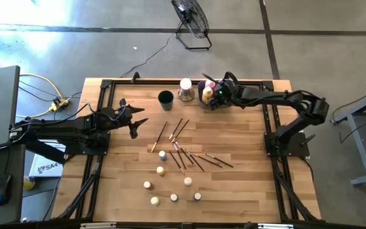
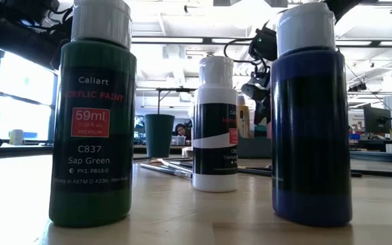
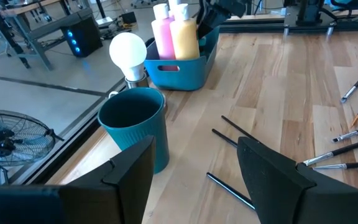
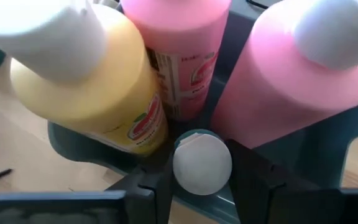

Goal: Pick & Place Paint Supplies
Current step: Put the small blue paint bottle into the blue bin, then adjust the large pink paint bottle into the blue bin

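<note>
Right gripper (image 4: 194, 180) over bin (image 1: 213, 102), table's 1 o'clock, fingers part-closed on white-capped bottle (image 4: 202, 162). Probably light, slick plastic; you grip below cap. Left gripper (image 3: 197, 180) open, empty.

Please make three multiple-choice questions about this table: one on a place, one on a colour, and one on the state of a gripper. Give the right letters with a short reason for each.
1. Where is the right gripper?
A. Over the loose brushes
B. At the blue bin
C. Beside the left arm

2. What colours are the bottles standing in the bin?
A. Pink and yellow
B. Green and blue
C. Red and white

3. What is the state of the left gripper?
A. Shut on a brush
B. Shut on the teal cup
C. Open, holding nothing

Answers:
1. B: the high view shows the right arm reaching to the bin at the table's far edge.
2. A: both wrist views show pink and yellow bottles inside it.
3. C: the left wrist view shows its fingers apart with nothing held between them.
</note>
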`<state>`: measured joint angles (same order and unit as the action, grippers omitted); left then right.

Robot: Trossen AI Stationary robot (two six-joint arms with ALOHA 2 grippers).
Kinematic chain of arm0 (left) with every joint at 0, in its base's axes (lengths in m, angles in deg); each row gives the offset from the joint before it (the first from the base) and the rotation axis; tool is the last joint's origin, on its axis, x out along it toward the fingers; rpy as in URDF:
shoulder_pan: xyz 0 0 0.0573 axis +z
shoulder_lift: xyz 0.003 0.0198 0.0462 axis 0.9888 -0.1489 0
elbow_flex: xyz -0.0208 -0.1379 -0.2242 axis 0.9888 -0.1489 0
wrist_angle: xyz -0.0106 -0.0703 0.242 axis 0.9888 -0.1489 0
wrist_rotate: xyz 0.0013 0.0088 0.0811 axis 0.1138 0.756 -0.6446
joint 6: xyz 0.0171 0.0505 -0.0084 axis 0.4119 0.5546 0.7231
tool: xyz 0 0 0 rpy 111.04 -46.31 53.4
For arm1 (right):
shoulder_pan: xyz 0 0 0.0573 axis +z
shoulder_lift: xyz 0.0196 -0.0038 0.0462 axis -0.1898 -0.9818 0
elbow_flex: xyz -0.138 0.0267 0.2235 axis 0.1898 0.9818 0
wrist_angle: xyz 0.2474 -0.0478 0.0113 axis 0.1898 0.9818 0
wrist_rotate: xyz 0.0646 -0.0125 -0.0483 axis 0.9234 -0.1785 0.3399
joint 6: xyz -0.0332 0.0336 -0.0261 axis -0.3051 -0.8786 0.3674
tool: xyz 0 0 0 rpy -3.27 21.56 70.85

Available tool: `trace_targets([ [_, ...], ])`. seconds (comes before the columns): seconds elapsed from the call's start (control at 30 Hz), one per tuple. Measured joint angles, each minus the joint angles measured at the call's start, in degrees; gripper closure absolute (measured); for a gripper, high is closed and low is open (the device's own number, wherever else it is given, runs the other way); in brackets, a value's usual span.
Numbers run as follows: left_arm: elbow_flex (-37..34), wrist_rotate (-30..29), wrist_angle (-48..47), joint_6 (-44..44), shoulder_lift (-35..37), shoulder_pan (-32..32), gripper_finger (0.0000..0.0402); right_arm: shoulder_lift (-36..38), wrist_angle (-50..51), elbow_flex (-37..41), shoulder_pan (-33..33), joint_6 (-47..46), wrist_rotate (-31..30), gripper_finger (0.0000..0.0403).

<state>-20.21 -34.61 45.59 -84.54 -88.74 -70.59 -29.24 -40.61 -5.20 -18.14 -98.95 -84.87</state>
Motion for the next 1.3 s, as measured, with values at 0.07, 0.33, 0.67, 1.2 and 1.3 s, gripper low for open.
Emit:
trace_targets([
  [0.07, 0.0, 0.0, 0.0, 0.0, 0.0, 0.0, 0.0176, -0.3, -0.1, 0.0, 0.0, 0.2, 0.0, 0.0274],
  [0.33, 0.0, 0.0, 0.0, 0.0, 0.0, 0.0, 0.0176, -0.5, -1.0, 0.0, 0.0, 1.3, -0.2, 0.0247],
  [0.67, 0.0, 0.0, 0.0, 0.0, 0.0, 0.0, 0.0176, 1.5, -1.1, 0.0, 0.0, 3.4, -0.1, 0.0249],
  [1.2, 0.0, 0.0, 0.0, 0.0, 0.0, 0.0, 0.0176, 14.2, -0.9, 0.0, 0.4, 4.6, 7.4, 0.0255],
  [1.3, 0.0, 0.0, 0.0, 0.0, 0.0, 0.0, 0.0176, 16.9, -0.4, 0.0, 1.1, 4.6, 9.3, 0.0255],
])
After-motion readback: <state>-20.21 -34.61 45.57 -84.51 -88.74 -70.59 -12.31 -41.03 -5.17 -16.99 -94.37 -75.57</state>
